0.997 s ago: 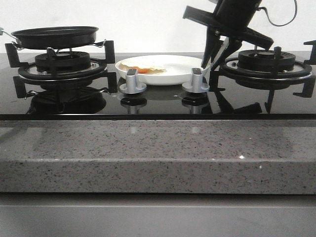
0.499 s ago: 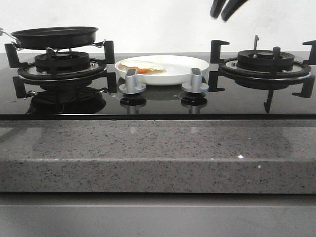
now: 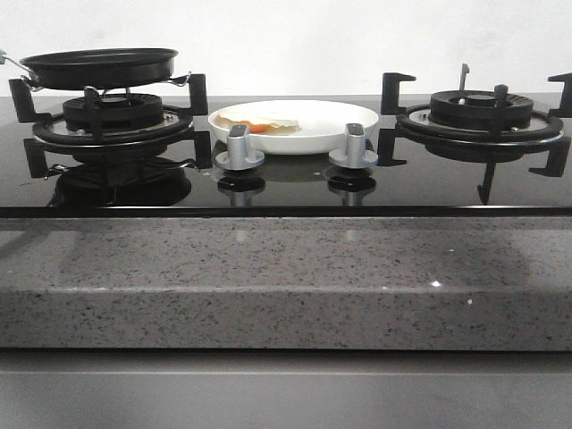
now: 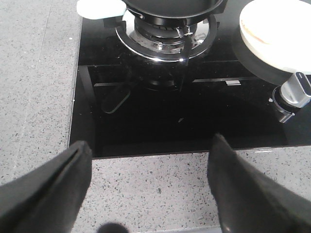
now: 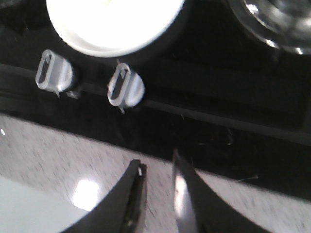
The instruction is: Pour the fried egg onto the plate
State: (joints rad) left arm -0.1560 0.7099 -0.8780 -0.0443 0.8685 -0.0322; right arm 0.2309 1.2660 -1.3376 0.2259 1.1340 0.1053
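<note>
The white plate [image 3: 308, 125] rests on the black hob between the two burners. The fried egg [image 3: 259, 123], pale with an orange-red patch, lies on the plate's left part. In the left wrist view the plate [image 4: 279, 43] and the egg's pale edge [image 4: 252, 30] sit beside the pan. My left gripper [image 4: 150, 162] is open and empty, hovering over the granite counter in front of the hob. My right gripper [image 5: 158, 167] holds nothing, its fingers a narrow gap apart, over the counter edge near the plate [image 5: 114, 24]. Neither gripper appears in the front view.
A black frying pan [image 3: 98, 64] sits on the left burner [image 3: 112, 116]. The right burner [image 3: 483, 112] has raised black pan supports. Two silver knobs [image 3: 239, 147] [image 3: 355, 146] stand just in front of the plate. A speckled granite counter [image 3: 286, 277] borders the hob.
The right arm, which stood over the plate's right edge a second ago, has lifted up and left the front view. Plate, egg and pan have not moved.
</note>
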